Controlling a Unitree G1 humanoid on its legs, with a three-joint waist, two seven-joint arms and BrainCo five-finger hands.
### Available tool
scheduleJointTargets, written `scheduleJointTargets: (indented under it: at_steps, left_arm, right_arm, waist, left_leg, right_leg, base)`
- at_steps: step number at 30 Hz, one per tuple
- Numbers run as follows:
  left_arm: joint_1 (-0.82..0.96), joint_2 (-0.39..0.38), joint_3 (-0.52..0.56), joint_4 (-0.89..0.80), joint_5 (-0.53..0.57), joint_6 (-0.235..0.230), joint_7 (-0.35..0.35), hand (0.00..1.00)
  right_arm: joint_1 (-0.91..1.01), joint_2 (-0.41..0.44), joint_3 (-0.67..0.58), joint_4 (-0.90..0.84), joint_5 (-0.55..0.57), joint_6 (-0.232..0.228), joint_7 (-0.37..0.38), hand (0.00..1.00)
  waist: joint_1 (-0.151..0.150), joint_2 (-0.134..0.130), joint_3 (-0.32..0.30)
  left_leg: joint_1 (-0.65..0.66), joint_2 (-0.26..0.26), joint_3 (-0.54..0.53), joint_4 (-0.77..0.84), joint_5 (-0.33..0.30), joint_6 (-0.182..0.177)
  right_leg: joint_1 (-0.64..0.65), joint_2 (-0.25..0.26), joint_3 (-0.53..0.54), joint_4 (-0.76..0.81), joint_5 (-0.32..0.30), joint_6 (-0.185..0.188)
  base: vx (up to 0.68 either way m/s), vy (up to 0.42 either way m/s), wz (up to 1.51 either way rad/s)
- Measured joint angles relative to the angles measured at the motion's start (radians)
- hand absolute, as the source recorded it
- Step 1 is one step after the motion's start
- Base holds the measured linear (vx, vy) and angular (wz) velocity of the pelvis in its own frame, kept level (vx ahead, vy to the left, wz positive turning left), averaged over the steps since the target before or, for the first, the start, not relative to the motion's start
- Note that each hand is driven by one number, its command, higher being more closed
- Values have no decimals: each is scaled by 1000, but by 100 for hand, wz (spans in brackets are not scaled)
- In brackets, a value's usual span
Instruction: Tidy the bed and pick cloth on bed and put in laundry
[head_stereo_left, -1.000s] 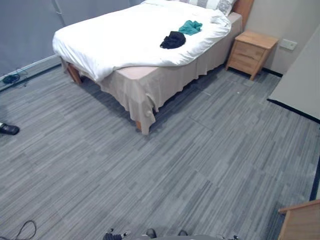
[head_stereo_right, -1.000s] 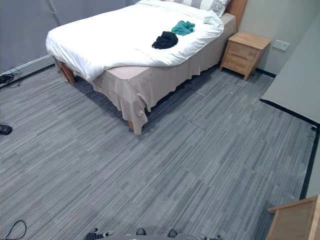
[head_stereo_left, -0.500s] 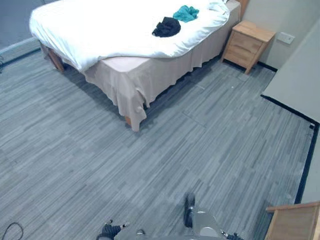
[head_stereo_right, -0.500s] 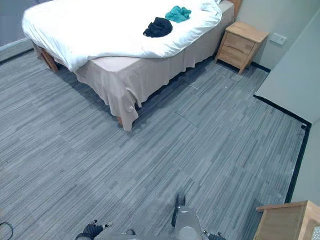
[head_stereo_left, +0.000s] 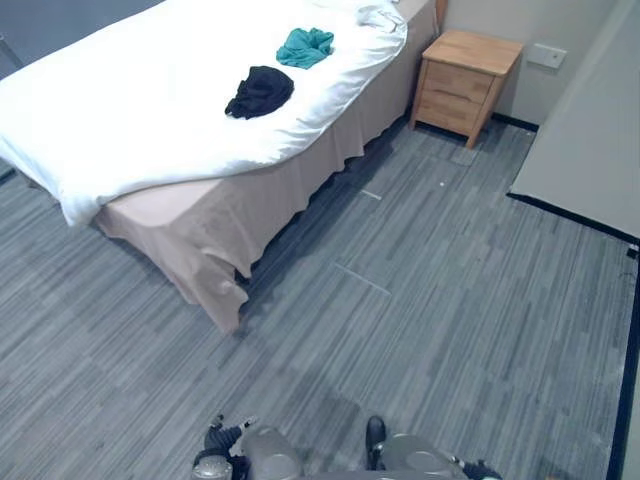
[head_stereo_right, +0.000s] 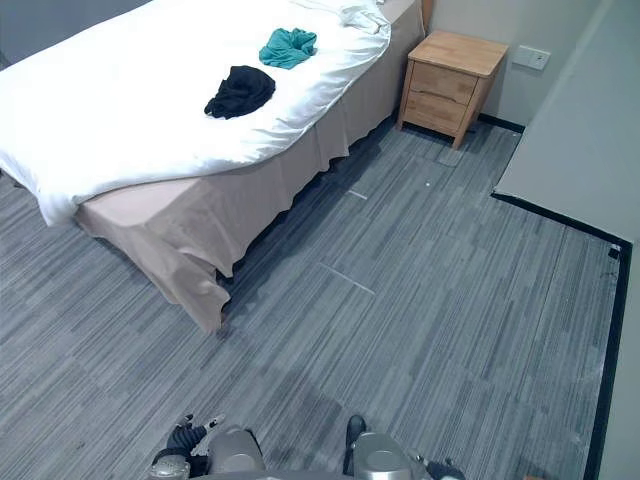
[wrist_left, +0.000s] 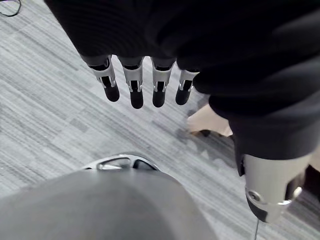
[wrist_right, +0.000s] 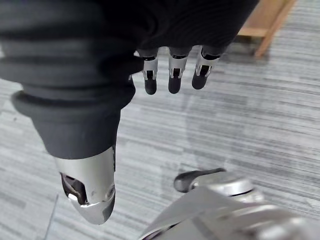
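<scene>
A black cloth (head_stereo_left: 259, 91) is seen crumpled on the bed (head_stereo_left: 60, 175), well ahead of both hands and off to the left hand's side. A teal cloth (head_stereo_left: 305, 46) is bunched near it but apart, farther from the hands and nearer the head of the bed. Both cloths lie on the white duvet (head_stereo_left: 130, 120), which is rumpled at the head end and hangs over the near edge. Below the duvet, a beige skirt (head_stereo_left: 215, 225) is draped down to the floor (head_stereo_left: 420, 300).

Neither cloth is touched or held. The left hand (wrist_left: 135, 90) is held low over the grey striped floor, well apart from the bed; its fingers are extended in a row, the thumb is set apart, and nothing is grasped. The right hand (wrist_right: 174, 75) is likewise held over the floor with fingers relaxed and straight, empty. Pale wooden furniture (wrist_right: 265, 25) is seen on the floor past the right hand's fingertips.

A wooden nightstand (head_stereo_left: 462, 85) is placed just beside the head of the bed, far ahead of the right hand. A wall socket (head_stereo_left: 545, 55) is mounted on the wall beyond it.
</scene>
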Motion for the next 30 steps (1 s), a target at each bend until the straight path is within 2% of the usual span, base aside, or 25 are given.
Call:
scheduleJointTargets:
  at_steps: [1, 2, 3, 4, 5, 6, 7, 9, 10, 11, 12, 13, 15, 16, 17, 18, 19, 20, 21, 22, 23, 25, 26, 28, 30]
  left_arm:
    - [-1, 0, 0, 8, 0, 0, 7, 0]
    - [0, -7, 0, 17, 1, 1, 10, 0]
    - [2, -15, 0, 18, 1, 3, 10, 0]
    - [14, -20, 2, 26, 2, 4, 9, 0]
    - [6, 7, 11, 45, 4, 6, -5, 0]
    - [8, 14, 10, 45, 5, 7, -8, 0]
    - [10, 21, 11, 46, 8, 6, -11, 0]
    - [7, 29, -1, 52, 13, 16, -12, 0]
    - [5, 31, -13, 53, 13, 24, -12, 0]
    - [6, 29, -22, 53, 13, 28, -12, 0]
    - [10, 31, -39, 54, 13, 32, -12, 0]
    - [10, 33, -47, 54, 13, 33, -12, 0]
    - [-4, 43, -80, 51, 12, 34, -13, 0]
    - [-6, 49, -102, 48, 12, 31, -13, 0]
    - [-6, 57, -114, 50, 12, 31, -13, 0]
    - [-6, 62, -118, 50, 12, 31, -13, 0]
    - [10, 73, -118, 51, 12, 34, -13, 0]
    - [23, 89, -113, 51, 12, 37, -14, 0]
    - [26, 85, -96, 53, 13, 39, -13, 0]
    - [37, 45, -64, 52, 13, 38, -14, 0]
    - [45, 19, -33, 52, 16, 36, -14, 0]
    - [39, -1, 0, 52, 16, 36, -14, 0]
    - [29, -1, 3, 47, 11, 33, -13, 0]
    - [15, 0, 16, 16, 6, 33, -13, 0]
    - [14, 2, 33, -84, -3, 33, -7, 0]
  right_arm:
    - [-4, -1, 7, 0, 0, 0, 1, 0]
    - [-3, -4, 20, -2, -1, -3, 1, 0]
    - [2, -7, 30, -2, -1, -3, 1, 0]
    - [11, -9, 37, -8, -1, -2, 2, 0]
    - [25, 12, 40, -11, -12, -3, 3, 0]
    - [28, 16, 43, -11, -21, -4, 6, 0]
    - [17, 23, 44, -2, -40, -5, 9, 0]
    - [13, 27, 42, -3, -46, -10, 20, 0]
    - [14, 20, 46, -5, -48, -10, 25, 0]
    - [16, 16, 52, -7, -48, -9, 25, 0]
    - [20, 14, 62, -13, -47, -10, 25, 0]
    - [23, 13, 65, -22, -47, -11, 24, 0]
    - [22, 18, 65, -43, -42, -20, 25, 0]
    - [19, 20, 62, -41, -37, -20, 25, 0]
    - [20, 29, 42, -39, -34, -19, 25, 0]
    - [20, 35, 33, -38, -32, -19, 25, 0]
    - [26, 49, 19, -33, -18, -16, 26, 0]
    - [42, 70, -3, -27, 1, -10, 27, 0]
    - [41, 65, -12, -17, 3, -8, 28, 0]
    - [42, 47, -39, -16, 7, -7, 28, 0]
    - [43, 33, -51, -10, 12, -4, 27, 0]
    - [48, 31, -76, -6, 17, 0, 28, 0]
    - [65, 34, -87, 1, 26, 2, 27, 0]
    - [77, 36, -88, 0, 37, 1, 27, 0]
    - [89, 45, -84, -1, 42, -2, 26, 0]
  waist:
    - [9, 1, -2]
    - [8, 8, -6]
    - [9, 16, -12]
    - [9, 32, -23]
    - [6, -25, -35]
    - [11, -43, -47]
    - [17, -56, -56]
    - [5, -61, -55]
    - [1, -60, -55]
    - [-7, -55, -52]
    - [-15, -40, -43]
    - [-20, -41, -45]
    - [-24, -39, -45]
    - [-27, -42, -47]
    - [-26, -58, -56]
    - [-25, -68, -60]
    - [-21, -91, -71]
    - [-14, -137, -89]
    - [-4, -123, -87]
    - [-7, -72, -100]
    - [-14, -39, -108]
    - [-28, -15, -116]
    - [-28, -15, -116]
    - [-28, -17, -119]
    - [-24, -35, -125]
  left_leg:
    - [11, -36, 126, -192, 38, -9]
    - [30, -59, 294, -342, 110, 4]
    - [38, -57, 385, -373, 132, 22]
    - [49, -53, 469, -377, 152, 79]
    - [75, -123, 432, -371, 127, 321]
    - [78, -143, 419, -371, 111, 316]
    - [90, -166, 380, -356, 80, 301]
    - [138, -199, 262, -347, 38, 276]
    - [175, -214, 207, -360, 36, 272]
    - [225, -226, 154, -378, 36, 272]
    - [282, -234, 96, -398, 35, 267]
    - [302, -235, 64, -408, 34, 255]
    - [336, -233, -31, -429, 26, 214]
    - [353, -235, -79, -452, 22, 191]
    - [359, -249, -123, -475, 28, 166]
    - [369, -255, -143, -481, 27, 158]
    - [388, -270, -179, -485, 21, 134]
    - [416, -295, -210, -489, 10, 107]
    - [433, -293, -212, -491, 3, 95]
    - [429, -237, -208, -489, -6, 69]
    - [428, -207, -209, -490, -15, 52]
    - [431, -169, -220, -494, -14, 33]
    - [450, -146, -228, -507, -7, 17]
    - [460, -132, -238, -517, -1, 8]
    - [451, -123, -247, -518, 3, 3]
  right_leg:
    - [44, -11, -20, -35, -13, 21]
    - [94, -11, -54, -64, -37, 51]
    - [114, -2, -68, -69, -57, 63]
    - [151, 15, -85, -68, -90, 80]
    - [214, -25, -141, -43, -126, 117]
    - [193, -50, -158, 18, -139, 140]
    - [123, -90, -171, 241, -150, 181]
    - [-72, -155, -112, 761, -59, 301]
    - [-127, -179, -104, 911, -65, 294]
    - [-158, -201, -118, 978, -80, 277]
    - [-186, -226, -145, 956, -113, 220]
    - [-203, -227, -145, 914, -129, 201]
    - [-255, -207, -88, 702, -152, 202]
    - [-277, -191, -9, 513, -140, 218]
    - [-287, -187, 77, 327, -88, 240]
    - [-287, -186, 116, 248, -45, 243]
    - [-287, -183, 179, 147, 74, 229]
    - [-287, -185, 204, 120, 196, 205]
    - [-279, -184, 186, 138, 154, 189]
    - [-263, -144, 172, 108, 165, 175]
    - [-231, -117, 152, 45, 171, 162]
    - [-195, -79, 124, -8, 182, 145]
    - [-167, -54, 106, -31, 182, 126]
    - [-147, -40, 90, -49, 184, 121]
    - [-145, -34, 81, -65, 190, 112]
  base:
    - [575, 97, 32]
    - [582, 126, 44]
    - [583, 183, 55]
    - [579, 207, 92]
    - [583, 193, 96]
    - [717, 254, 108]
    - [590, 242, 85]
    - [573, 245, 143]
    - [571, 155, 173]
    - [543, 81, 182]
    - [516, 46, 160]
    - [468, -48, 178]
    - [378, -148, 161]
    - [414, -324, 165]
    - [393, -359, 156]
    - [306, -339, 123]
    - [343, -426, 92]
    - [287, -352, 65]
    - [399, -469, 20]
    - [283, -287, -8]
    - [325, -337, -4]
    - [195, -219, 17]
    - [137, -165, 21]
    - [67, -100, 17]
    - [17, -83, 15]
